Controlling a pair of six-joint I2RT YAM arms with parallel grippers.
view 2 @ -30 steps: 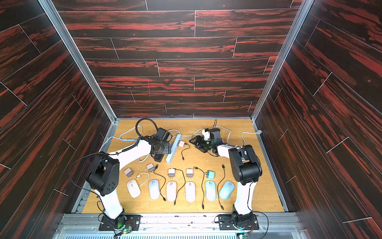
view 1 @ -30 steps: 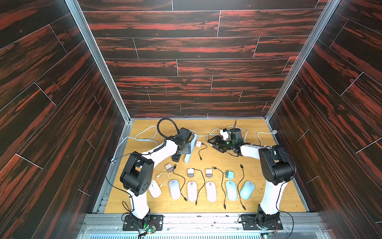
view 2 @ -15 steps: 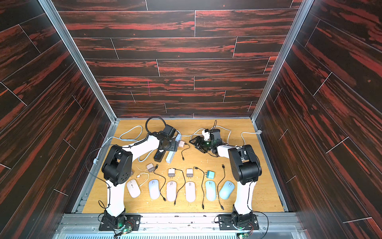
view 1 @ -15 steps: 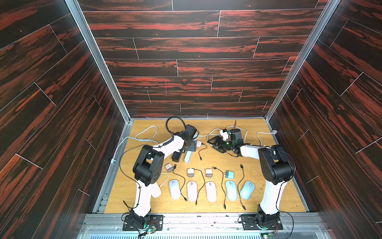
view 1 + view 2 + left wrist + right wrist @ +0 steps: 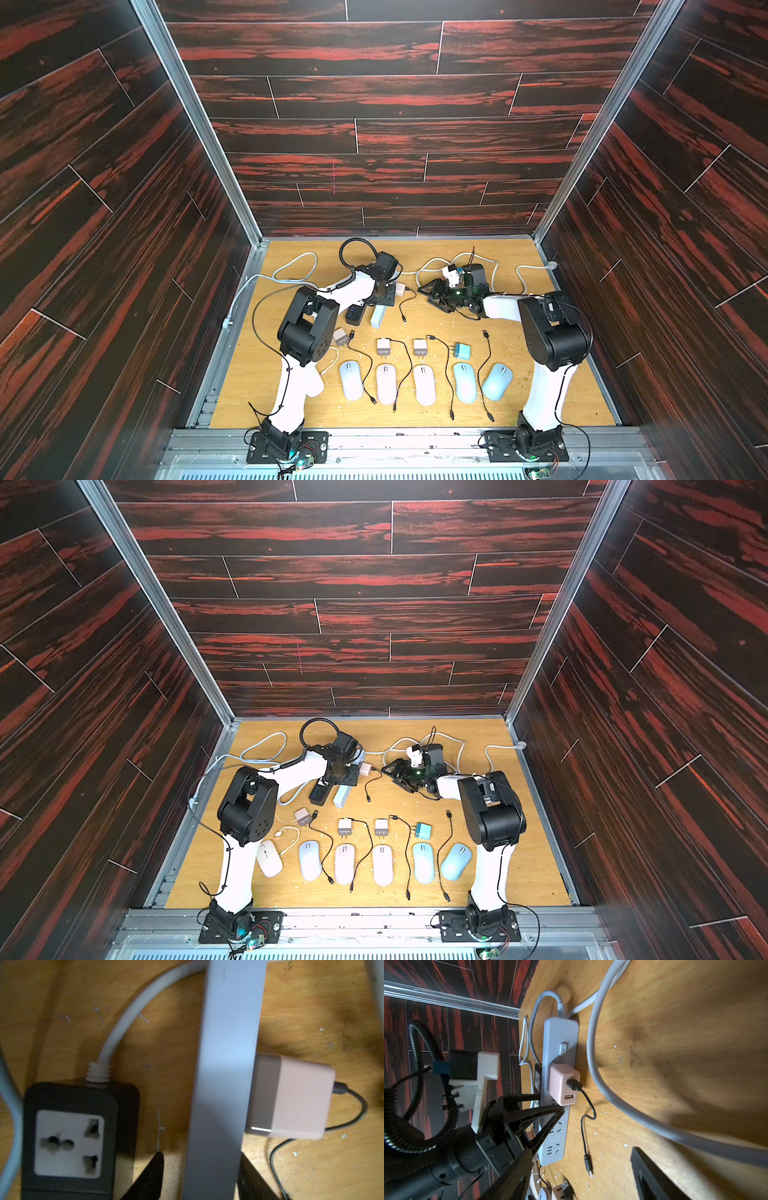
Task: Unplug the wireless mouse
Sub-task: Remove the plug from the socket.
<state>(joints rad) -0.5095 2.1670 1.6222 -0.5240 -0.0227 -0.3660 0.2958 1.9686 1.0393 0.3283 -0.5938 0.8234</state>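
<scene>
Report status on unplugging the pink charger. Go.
Left gripper open, astride the power strip beside the pink charger. Right gripper open, standing off. Charger plugged in, black cable attached. Nothing blocking.

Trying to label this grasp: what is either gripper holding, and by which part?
Nothing yet. The left gripper straddles the grey power strip beside the pink charger, jaws not clamped; the right gripper is empty.
</scene>
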